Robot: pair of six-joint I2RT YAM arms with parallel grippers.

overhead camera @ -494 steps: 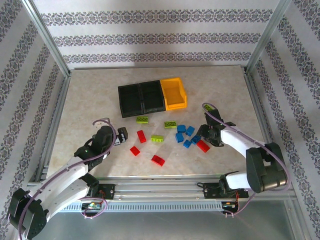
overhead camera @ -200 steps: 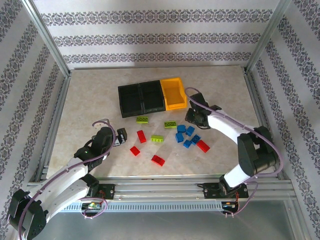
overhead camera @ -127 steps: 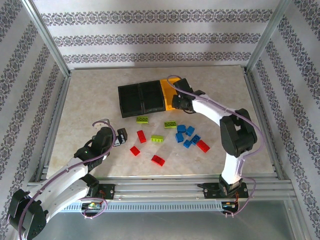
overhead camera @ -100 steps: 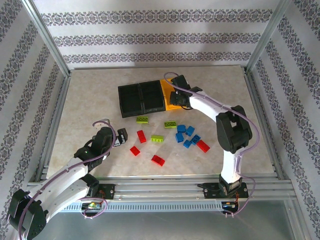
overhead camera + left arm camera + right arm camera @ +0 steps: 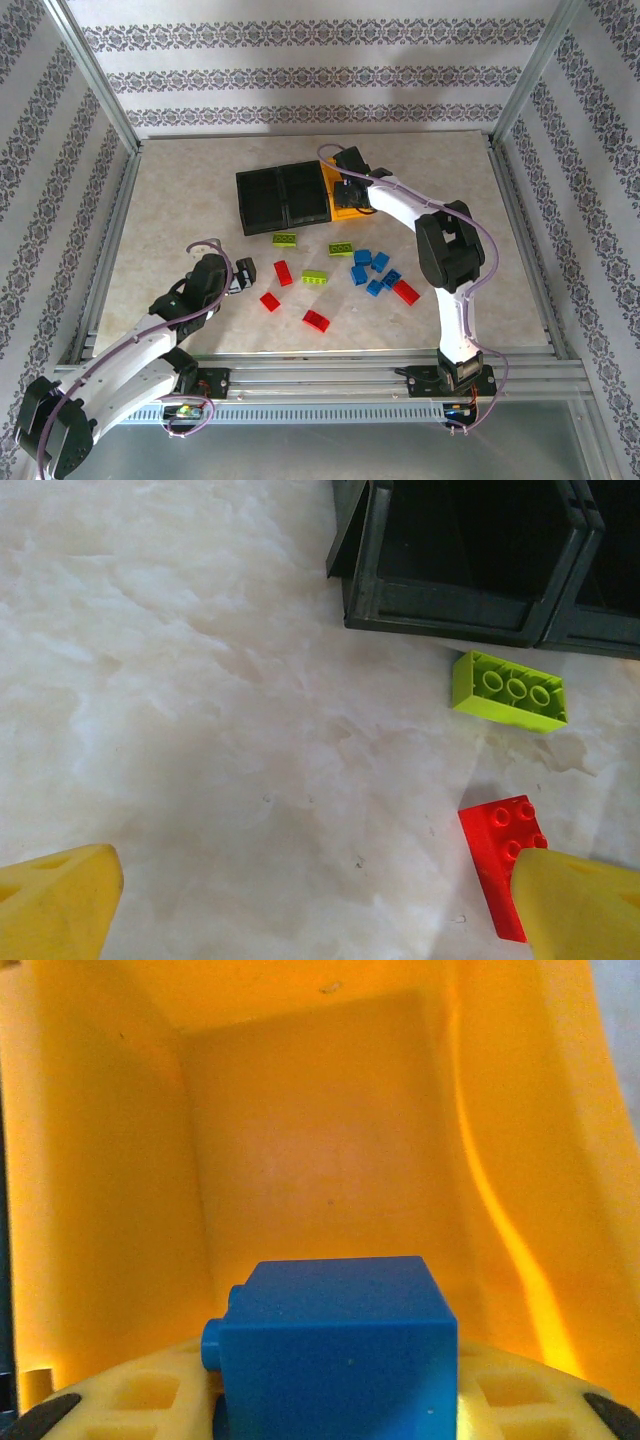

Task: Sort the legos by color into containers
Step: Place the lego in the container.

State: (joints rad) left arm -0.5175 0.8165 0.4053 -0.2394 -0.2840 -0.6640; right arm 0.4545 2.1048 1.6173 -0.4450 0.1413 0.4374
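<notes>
table [image 5: 170,200] carries three joined bins: two black bins [image 5: 283,197], with the yellow bin [image 5: 330,1140] at the right end. right gripper [image 5: 348,185] hangs over the yellow bin's mouth, clamped on a blue brick [image 5: 335,1345]. left gripper [image 5: 243,272] is spread wide and empty, near a red brick [image 5: 500,865] and a green brick [image 5: 508,690]. bricks likely light, rigid, slick; pinch across flat sides, not studs.

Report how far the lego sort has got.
Done: nothing; no brick lies in any bin. In hand: the right gripper holds a blue brick over the bare yellow bin. Remaining: red bricks, lime bricks, other blue bricks on the table; left gripper open.
</notes>
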